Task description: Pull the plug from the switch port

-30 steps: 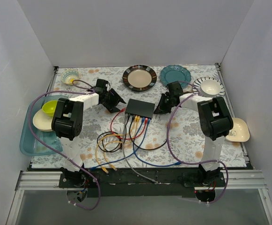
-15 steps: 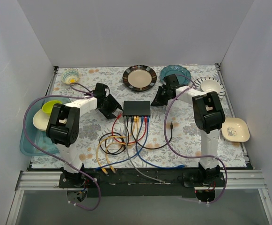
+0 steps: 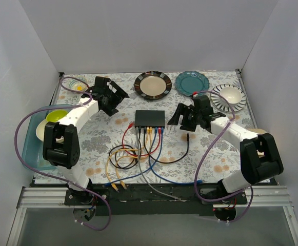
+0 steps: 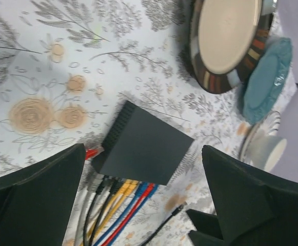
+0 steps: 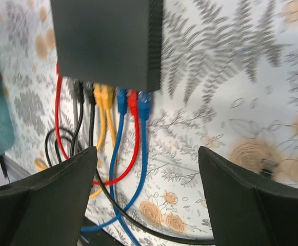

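Note:
The switch (image 3: 150, 118) (image 4: 143, 148) (image 5: 105, 41) is a flat black box in the middle of the flowered cloth. Grey, black, yellow, blue and red cables (image 3: 149, 136) (image 5: 120, 102) are plugged into its near edge. A loose black plug (image 3: 189, 137) (image 4: 178, 207) lies on the cloth to the switch's right, out of any socket and touched by neither gripper. My left gripper (image 3: 116, 97) (image 4: 143, 148) hangs open above and behind the switch's left side. My right gripper (image 3: 182, 119) (image 5: 147, 149) is open just right of the switch, with nothing between its fingers.
Along the back stand a brown-rimmed plate (image 3: 153, 84), a teal plate (image 3: 192, 82) and a striped bowl (image 3: 229, 95). A teal tray (image 3: 32, 148) at the left holds a green bowl (image 3: 56, 116). Cable coils (image 3: 120, 155) lie in front of the switch.
The black plug still lies on the cloth. Both grippers have opened. The left arm drew back to the left, the right arm swung rightward.

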{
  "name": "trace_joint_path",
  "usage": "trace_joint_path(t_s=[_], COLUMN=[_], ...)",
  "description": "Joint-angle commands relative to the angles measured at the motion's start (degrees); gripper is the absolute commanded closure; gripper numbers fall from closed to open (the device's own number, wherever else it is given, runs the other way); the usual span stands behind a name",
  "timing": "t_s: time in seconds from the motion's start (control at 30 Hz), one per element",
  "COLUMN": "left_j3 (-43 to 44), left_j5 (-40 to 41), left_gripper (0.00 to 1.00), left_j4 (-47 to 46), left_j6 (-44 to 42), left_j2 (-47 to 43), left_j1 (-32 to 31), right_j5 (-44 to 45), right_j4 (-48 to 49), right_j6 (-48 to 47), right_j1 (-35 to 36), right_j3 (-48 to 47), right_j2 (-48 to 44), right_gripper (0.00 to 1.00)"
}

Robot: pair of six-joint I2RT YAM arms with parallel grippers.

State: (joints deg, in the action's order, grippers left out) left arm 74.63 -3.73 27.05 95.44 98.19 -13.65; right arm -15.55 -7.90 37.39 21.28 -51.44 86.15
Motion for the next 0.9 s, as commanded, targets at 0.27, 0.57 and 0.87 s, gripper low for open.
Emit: trace_joint_path(t_s=[0.27,0.57,0.87], left_j3=[6.2,0.1,-1.4], left_j5=[-22.5,-30.8,-27.0], left_gripper=[0.16,0.45,0.5], left_j4=[-14.6,-20.4,-21.8], left_j6=[-6.4,-6.0,-4.6], left_j2=[8.2,11.7,11.9], left_j1=[-4.2,-5.2,-7.5], right_j5=[-7.0,-8.2,-7.7], right_j4=[19.1,15.1,19.6], right_j6=[3.9,2.4,3.1], right_j1=[3.0,3.0,3.1], right_j3=[11.2,6.0,10.4], right_j2=[-6.6,0.1,1.4], right_gripper=[0.17,0.27,0.35])
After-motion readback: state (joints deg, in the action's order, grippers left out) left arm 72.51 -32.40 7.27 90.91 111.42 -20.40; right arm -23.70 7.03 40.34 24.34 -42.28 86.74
